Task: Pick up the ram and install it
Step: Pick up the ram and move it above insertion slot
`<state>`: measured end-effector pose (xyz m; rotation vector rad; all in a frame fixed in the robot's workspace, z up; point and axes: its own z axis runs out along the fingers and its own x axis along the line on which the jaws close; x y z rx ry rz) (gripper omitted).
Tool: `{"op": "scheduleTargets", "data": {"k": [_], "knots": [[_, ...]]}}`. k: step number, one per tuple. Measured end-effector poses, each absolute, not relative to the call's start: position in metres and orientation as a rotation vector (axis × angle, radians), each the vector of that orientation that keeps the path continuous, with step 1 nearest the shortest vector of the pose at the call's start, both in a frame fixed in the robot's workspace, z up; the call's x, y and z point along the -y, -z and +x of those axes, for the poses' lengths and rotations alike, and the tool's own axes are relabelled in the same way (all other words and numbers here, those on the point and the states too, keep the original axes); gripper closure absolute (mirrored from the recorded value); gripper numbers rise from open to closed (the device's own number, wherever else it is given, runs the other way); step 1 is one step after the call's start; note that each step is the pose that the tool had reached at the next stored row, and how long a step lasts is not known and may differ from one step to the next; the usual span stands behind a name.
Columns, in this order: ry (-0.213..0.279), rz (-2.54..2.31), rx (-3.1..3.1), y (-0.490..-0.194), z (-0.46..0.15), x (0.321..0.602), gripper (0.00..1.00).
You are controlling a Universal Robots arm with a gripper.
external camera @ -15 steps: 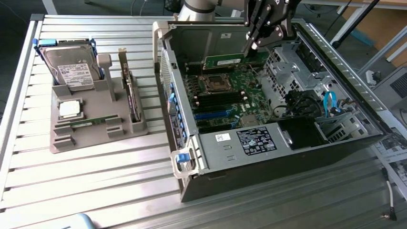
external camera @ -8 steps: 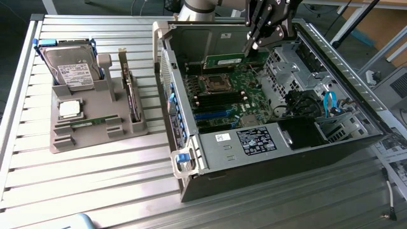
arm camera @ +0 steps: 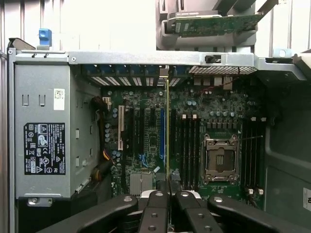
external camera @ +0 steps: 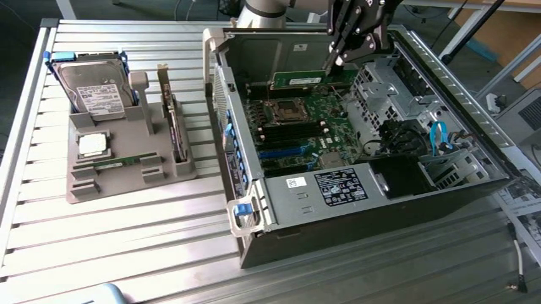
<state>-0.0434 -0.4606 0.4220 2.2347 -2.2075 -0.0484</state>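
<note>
My gripper [arm camera: 167, 196] is clamped tight on the ram [arm camera: 167, 136], which hangs edge-on over the motherboard [arm camera: 146, 170], not yet seated. Past its edge, the black memory slots [arm camera: 189, 145] run parallel just beside it, near the CPU socket [arm camera: 221, 158]. My call: centre on one slot, stay vertical, press evenly.

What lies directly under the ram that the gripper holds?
Under the ram, held in the gripper, lies the motherboard with its long black slots. The fingers cover the board's near part, and the strip right behind the ram's edge is hidden.
</note>
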Motion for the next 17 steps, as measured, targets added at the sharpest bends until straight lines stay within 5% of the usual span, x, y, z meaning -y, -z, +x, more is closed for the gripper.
{"op": "scheduleTargets", "data": {"k": [17], "knots": [[0.058,2.230,2.203,-0.4175,-0.0398,0.4607,0.88]]}}
